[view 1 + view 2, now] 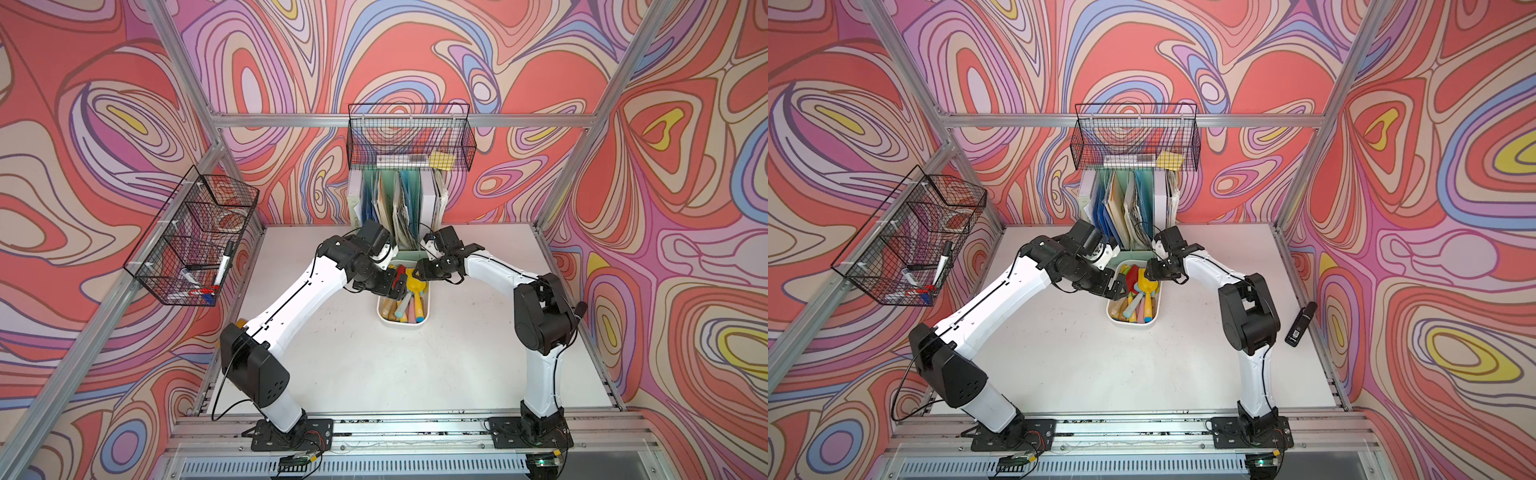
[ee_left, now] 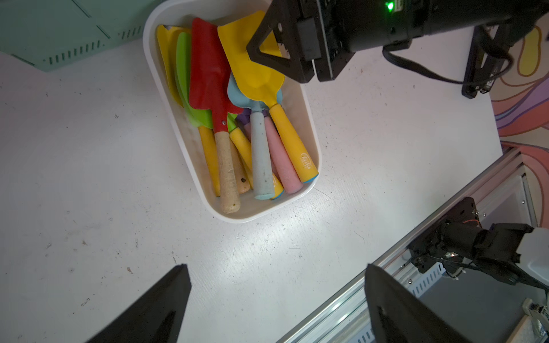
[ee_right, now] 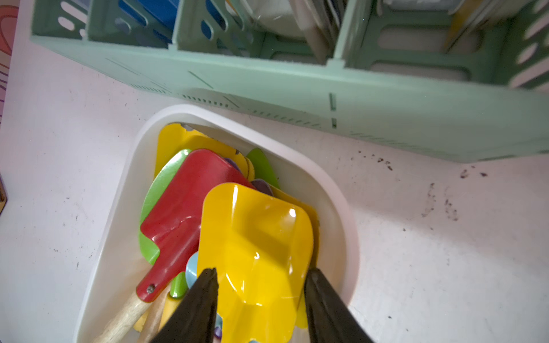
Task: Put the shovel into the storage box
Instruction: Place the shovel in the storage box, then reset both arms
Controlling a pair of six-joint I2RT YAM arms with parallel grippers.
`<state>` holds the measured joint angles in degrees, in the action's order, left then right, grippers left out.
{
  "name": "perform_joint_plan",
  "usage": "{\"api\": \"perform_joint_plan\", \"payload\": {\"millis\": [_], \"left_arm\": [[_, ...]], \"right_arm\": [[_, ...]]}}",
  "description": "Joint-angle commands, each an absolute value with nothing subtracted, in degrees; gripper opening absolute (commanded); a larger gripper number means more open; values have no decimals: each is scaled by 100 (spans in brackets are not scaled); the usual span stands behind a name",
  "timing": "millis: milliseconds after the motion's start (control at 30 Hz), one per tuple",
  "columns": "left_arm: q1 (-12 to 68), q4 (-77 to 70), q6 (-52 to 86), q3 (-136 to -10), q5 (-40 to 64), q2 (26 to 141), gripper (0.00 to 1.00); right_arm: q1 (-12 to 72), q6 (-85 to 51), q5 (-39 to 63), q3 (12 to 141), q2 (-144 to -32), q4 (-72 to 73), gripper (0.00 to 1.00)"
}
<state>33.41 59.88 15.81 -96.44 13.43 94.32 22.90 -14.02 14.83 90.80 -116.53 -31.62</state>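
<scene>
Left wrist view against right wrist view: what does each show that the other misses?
Left wrist only: the shovels' handle ends, the open left gripper over bare table. Right wrist only: the slots of the file holder. Both: the storage box, the red shovel, the yellow shovel on top, the right gripper open over it.

My white table point(image 1: 374, 374) point(image 1: 1100, 365) was scuffed and speckled with dark marks. On it sat the white storage box point(image 3: 124, 208) point(image 1: 401, 327), just in front of the mint-green file holder point(image 3: 297, 89) at the back. A small black device point(image 1: 1301, 324) stood at its right edge.
</scene>
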Motion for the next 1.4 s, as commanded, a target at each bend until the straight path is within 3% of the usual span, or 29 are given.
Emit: {"api": "perform_joint_plan", "payload": {"millis": [0,267,433,567,733,833,867,1033,1133,1367], "left_arm": [[3217,5647,1455,-9605,1056,9442,99],[2736,4950,1443,-9479,873,9269,99],[1985,3924,1522,-8784,703,8509,99],[1346,2592,1677,-7606,256,7426,99],[1151,733,1437,-5945,-1738,6086,99],[1151,-1516,-324,-4218,-1144,5507,86],[1152,-2168,-760,-3764,-1001,5424,84],[1136,-3159,-716,-2696,-2366,5960,90],[1091,-4013,-566,-2280,-2482,6796,91],[912,-5538,-127,-1719,-2440,8219,92]], "right_arm": [[2241,-1325,1201,9284,-11329,-3417,51],[2241,-1276,1068,9354,-11032,-3551,52],[2231,-1083,393,9023,-10383,-3563,52],[2003,-887,-215,8470,-9558,-3433,52],[1295,-607,-579,7260,-8396,-2778,52],[991,-287,-742,6565,-7881,-2370,55],[951,-224,-822,6346,-7771,-2230,60],[936,10,-1246,5382,-7383,-1359,61],[932,100,-1245,4812,-7119,-622,63],[919,654,-1192,3506,-6388,896,76]]}}
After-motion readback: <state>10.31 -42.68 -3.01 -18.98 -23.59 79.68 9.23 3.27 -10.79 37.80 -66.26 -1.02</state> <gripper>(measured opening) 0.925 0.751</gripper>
